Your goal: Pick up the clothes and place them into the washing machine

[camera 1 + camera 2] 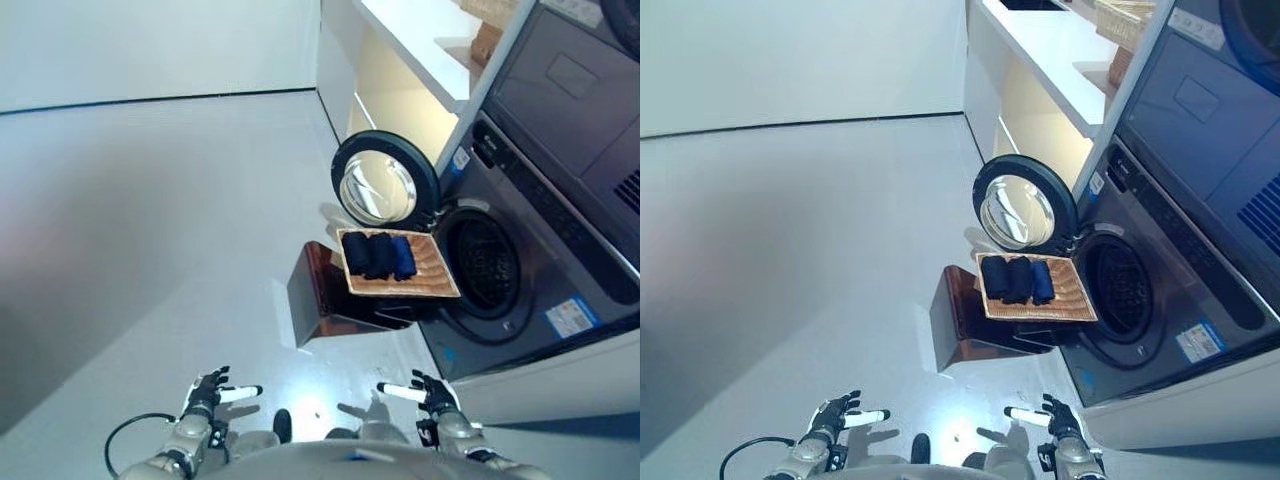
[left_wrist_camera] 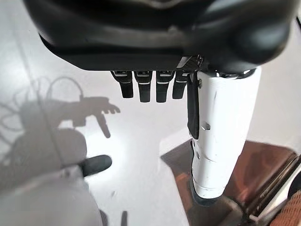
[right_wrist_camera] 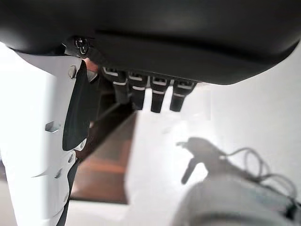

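Observation:
Dark blue folded clothes [image 1: 378, 254] lie in a wicker basket [image 1: 432, 276] that rests on a brown stand [image 1: 322, 295] in front of the washing machine [image 1: 540, 230]. The machine's round door [image 1: 384, 186] hangs open and the drum opening [image 1: 488, 265] shows dark. My left hand [image 1: 208, 392] and right hand [image 1: 428, 391] hover low near my body, well short of the basket, both open with fingers straight and white-covered thumbs pointing inward. Neither holds anything.
A white shelf unit [image 1: 410, 50] stands behind the machine, with a wicker box [image 1: 1125, 20] on top. Pale bare floor [image 1: 150, 220] stretches to the left. A second appliance [image 1: 580, 80] is stacked above the washer.

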Robot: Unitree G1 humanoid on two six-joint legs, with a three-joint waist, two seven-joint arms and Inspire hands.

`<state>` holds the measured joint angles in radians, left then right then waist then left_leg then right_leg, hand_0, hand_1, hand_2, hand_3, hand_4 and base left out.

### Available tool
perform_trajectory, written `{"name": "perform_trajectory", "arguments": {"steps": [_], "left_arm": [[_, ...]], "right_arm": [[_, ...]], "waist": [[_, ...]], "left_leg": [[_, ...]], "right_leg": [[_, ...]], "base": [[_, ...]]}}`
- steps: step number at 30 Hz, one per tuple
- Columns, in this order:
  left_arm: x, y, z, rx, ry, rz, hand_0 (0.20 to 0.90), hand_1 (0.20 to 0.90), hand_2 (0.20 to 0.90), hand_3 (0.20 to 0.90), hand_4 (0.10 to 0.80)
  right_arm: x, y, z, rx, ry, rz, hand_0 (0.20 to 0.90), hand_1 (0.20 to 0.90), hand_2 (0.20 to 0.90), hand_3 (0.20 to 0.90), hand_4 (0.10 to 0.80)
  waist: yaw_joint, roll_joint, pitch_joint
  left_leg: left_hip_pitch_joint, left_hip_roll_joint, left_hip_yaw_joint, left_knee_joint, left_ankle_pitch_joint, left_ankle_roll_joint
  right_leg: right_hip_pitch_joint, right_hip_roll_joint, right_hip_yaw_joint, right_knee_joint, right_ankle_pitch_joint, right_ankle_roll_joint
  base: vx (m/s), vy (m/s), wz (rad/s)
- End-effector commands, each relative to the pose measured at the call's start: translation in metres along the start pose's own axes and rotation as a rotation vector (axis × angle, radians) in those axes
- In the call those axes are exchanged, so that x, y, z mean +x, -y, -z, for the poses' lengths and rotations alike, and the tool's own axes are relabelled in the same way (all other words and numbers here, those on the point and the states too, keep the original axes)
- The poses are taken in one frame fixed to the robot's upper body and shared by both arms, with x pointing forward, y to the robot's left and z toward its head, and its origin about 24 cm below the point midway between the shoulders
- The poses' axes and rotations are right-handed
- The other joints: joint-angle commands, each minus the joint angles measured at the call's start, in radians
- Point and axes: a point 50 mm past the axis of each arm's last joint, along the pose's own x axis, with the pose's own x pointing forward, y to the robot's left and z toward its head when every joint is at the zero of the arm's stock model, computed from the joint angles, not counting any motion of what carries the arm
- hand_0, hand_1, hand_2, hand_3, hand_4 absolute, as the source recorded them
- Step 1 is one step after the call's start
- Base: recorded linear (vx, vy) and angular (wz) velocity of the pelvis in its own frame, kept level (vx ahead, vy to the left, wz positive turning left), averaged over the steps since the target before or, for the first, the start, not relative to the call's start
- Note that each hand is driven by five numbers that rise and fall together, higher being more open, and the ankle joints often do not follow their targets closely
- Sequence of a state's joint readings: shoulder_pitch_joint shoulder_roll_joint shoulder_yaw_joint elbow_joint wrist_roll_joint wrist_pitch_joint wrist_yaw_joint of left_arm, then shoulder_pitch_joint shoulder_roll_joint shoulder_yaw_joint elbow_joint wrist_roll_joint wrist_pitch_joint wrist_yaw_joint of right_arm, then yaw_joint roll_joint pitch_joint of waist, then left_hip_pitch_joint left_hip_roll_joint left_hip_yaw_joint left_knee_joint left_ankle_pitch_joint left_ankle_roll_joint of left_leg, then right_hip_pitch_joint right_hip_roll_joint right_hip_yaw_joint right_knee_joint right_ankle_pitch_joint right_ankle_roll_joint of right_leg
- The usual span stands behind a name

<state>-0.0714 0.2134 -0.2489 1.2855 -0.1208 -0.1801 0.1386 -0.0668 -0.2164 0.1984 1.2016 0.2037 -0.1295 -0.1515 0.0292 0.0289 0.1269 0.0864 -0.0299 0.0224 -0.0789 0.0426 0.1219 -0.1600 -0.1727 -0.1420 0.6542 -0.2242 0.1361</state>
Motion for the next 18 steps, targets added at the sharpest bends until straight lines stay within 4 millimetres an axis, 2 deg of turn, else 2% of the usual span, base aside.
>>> {"name": "perform_trajectory", "arguments": {"steps": [1, 3, 4, 5, 6, 8, 9, 11, 12, 14, 16, 17, 18], "left_arm": [[0.003, -0.013, -0.013, 0.016, 0.07, -0.045, 0.9, 0.9, 0.9, 0.9, 0.8], [0.003, -0.013, -0.013, 0.016, 0.07, -0.045, 0.9, 0.9, 0.9, 0.9, 0.8], [0.003, -0.012, -0.015, 0.013, 0.082, -0.043, 0.9, 0.9, 0.9, 0.9, 0.8], [0.003, -0.011, -0.015, 0.01, 0.082, -0.042, 0.9, 0.9, 0.9, 0.9, 0.8], [0.003, -0.011, -0.014, 0.01, 0.079, -0.044, 0.9, 0.9, 0.9, 0.9, 0.8], [0.002, -0.013, -0.012, 0.019, 0.071, -0.048, 0.9, 0.9, 0.9, 0.9, 0.8], [0.001, -0.011, -0.008, -0.002, 0.058, -0.05, 0.9, 0.9, 0.9, 0.9, 0.8], [0.0, -0.011, -0.006, -0.04, 0.057, -0.063, 0.9, 0.9, 0.9, 0.9, 0.8], [0.0, -0.011, -0.006, -0.04, 0.056, -0.062, 0.9, 0.9, 0.9, 0.9, 0.8], [0.0, -0.01, -0.006, -0.054, 0.06, -0.062, 0.9, 0.9, 0.9, 0.9, 0.8], [0.001, -0.008, -0.009, -0.06, 0.066, -0.06, 0.9, 0.9, 0.9, 0.9, 0.8], [0.001, -0.008, -0.009, -0.06, 0.066, -0.06, 0.9, 0.9, 0.9, 0.9, 0.8], [0.002, -0.009, -0.016, -0.066, 0.092, -0.06, 0.9, 0.9, 0.9, 0.9, 0.8]], "right_arm": [[0.007, 0.023, -0.049, -0.038, 0.177, 0.067, 0.9, 0.9, 0.9, 0.9, 0.8], [0.007, 0.023, -0.049, -0.038, 0.177, 0.067, 0.9, 0.9, 0.9, 0.9, 0.8], [0.008, 0.025, -0.055, -0.051, 0.187, 0.067, 0.9, 0.9, 0.9, 0.9, 0.8], [0.009, 0.025, -0.057, -0.074, 0.187, 0.067, 0.9, 0.9, 0.9, 0.9, 0.8], [0.01, 0.024, -0.06, -0.099, 0.188, 0.054, 0.9, 0.9, 0.9, 0.9, 0.8], [0.009, 0.021, -0.061, -0.128, 0.199, 0.033, 0.9, 0.9, 0.9, 0.9, 0.8], [0.008, 0.019, -0.078, -0.148, 0.273, 0.02, 0.9, 0.9, 0.9, 0.9, 0.8], [0.006, 0.018, -0.095, -0.16, 0.348, 0.008, 0.9, 0.9, 0.9, 0.9, 0.8], [0.006, 0.018, -0.095, -0.16, 0.348, 0.008, 0.9, 0.9, 0.9, 0.9, 0.8], [0.004, 0.017, -0.11, -0.156, 0.403, 0.007, 0.9, 0.9, 0.9, 0.9, 0.8], [0.003, 0.015, -0.118, -0.131, 0.434, 0.006, 0.9, 0.9, 0.9, 0.9, 0.8], [0.003, 0.015, -0.118, -0.131, 0.434, 0.006, 0.9, 0.9, 0.9, 0.9, 0.8], [0.002, 0.017, -0.124, -0.128, 0.452, 0.021, 0.9, 0.9, 0.9, 0.9, 0.8]], "waist": [[0.013, -0.01, -0.033], [0.012, -0.008, -0.027], [0.011, -0.026, -0.031], [0.015, -0.036, -0.032], [0.02, -0.047, -0.032], [0.03, -0.071, -0.039], [0.041, -0.083, -0.051], [0.045, -0.082, -0.052], [0.044, -0.081, -0.052], [0.047, -0.08, -0.042], [0.037, -0.09, -0.03], [0.037, -0.09, -0.03], [0.047, -0.103, -0.007]], "left_leg": [[-0.014, 0.046, 0.01, 0.026, -0.014, -0.095], [-0.004, 0.049, 0.009, 0.023, -0.015, -0.095], [0.025, 0.052, 0.002, 0.007, -0.033, -0.116], [0.04, 0.061, -0.003, 0.001, -0.042, -0.129], [0.051, 0.075, -0.004, 0.0, -0.046, -0.142], [0.059, 0.102, -0.011, -0.001, -0.05, -0.166], [0.054, 0.153, -0.02, 0.004, -0.04, -0.191], [0.036, 0.21, -0.043, 0.03, -0.022, -0.211], [0.035, 0.211, -0.044, 0.031, -0.023, -0.211], [-0.018, 0.252, -0.056, 0.121, 0.005, -0.225], [-0.08, 0.292, 0.018, 0.227, 0.063, -0.226], [-0.081, 0.293, 0.017, 0.228, 0.062, -0.226], [-0.143, 0.291, 0.049, 0.347, 0.087, -0.22]], "right_leg": [[0.061, -0.081, -0.051, -0.432, 0.315, -0.022], [0.074, -0.078, -0.054, -0.44, 0.317, -0.021], [0.072, -0.114, -0.034, -0.572, 0.392, 0.013], [0.071, -0.125, -0.024, -0.606, 0.419, 0.028], [0.07, -0.125, -0.012, -0.612, 0.434, 0.037], [0.104, -0.105, -0.003, -0.643, 0.409, 0.033], [0.122, -0.075, -0.023, -0.65, 0.391, 0.027], [0.122, -0.029, -0.036, -0.627, 0.357, -0.001], [0.122, -0.028, -0.037, -0.626, 0.356, -0.002], [0.138, 0.013, -0.058, -0.625, 0.322, -0.03], [0.185, 0.042, -0.096, -0.654, 0.299, -0.059], [0.185, 0.042, -0.096, -0.654, 0.299, -0.059], [0.224, 0.059, -0.124, -0.677, 0.283, -0.083]], "base": [[0.26, -0.232, 0.28], [0.141, -0.147, 0.15], [0.256, -0.311, 0.16], [0.32, -0.437, 0.26], [0.194, -0.325, 0.27], [0.174, -0.418, 0.31], [0.157, -0.554, 0.42], [0.092, -0.432, 0.28], [0.049, -0.306, 0.06], [0.028, -0.343, 0.02], [0.031, -0.323, 0.26], [0.017, -0.368, 0.55], [0.019, -0.335, 0.61]]}}
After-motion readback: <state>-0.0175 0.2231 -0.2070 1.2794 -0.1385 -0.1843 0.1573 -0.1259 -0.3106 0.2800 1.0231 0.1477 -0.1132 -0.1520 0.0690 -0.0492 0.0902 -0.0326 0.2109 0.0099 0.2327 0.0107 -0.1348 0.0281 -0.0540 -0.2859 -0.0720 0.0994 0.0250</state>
